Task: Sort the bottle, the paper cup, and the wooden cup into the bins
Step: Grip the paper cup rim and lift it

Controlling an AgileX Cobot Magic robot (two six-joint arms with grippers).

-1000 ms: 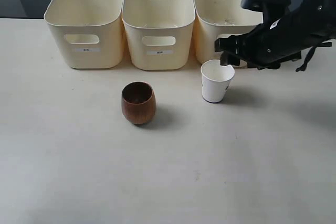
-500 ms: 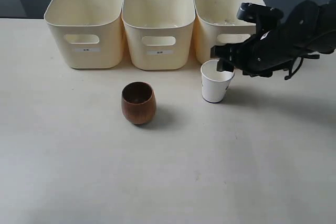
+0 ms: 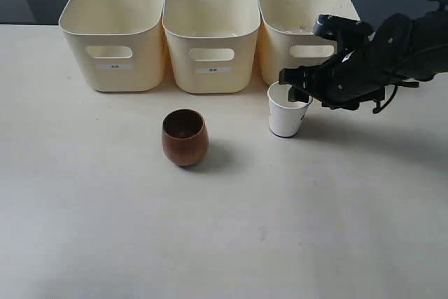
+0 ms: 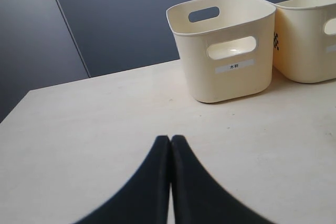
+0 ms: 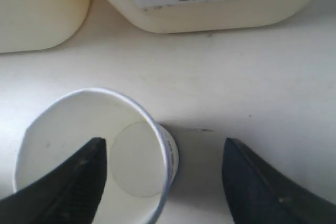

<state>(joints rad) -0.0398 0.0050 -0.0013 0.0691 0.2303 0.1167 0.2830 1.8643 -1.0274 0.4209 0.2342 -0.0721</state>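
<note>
The white paper cup (image 3: 288, 115) (image 5: 134, 161) stands upright on the table in front of the right bin (image 3: 276, 47). My right gripper (image 3: 297, 89) (image 5: 164, 148) is open over the cup's rim. One finger is inside the cup and the other is outside its wall. The dark brown wooden cup (image 3: 185, 138) stands alone at the table's middle. My left gripper (image 4: 170, 140) is shut on nothing, high over bare table, and does not show in the exterior view. The three cream bins stand in a row at the back. The bottle is out of view.
The left bin (image 3: 78, 47) (image 4: 199, 72) and the middle bin (image 3: 178, 54) (image 4: 299, 61) stand side by side against the dark back wall. The right bin's labelled front (image 5: 247, 11) is close behind the paper cup.
My right gripper has come down and a little to the left onto the paper cup, with one finger now dipping inside its rim. Both cups stayed in place.
</note>
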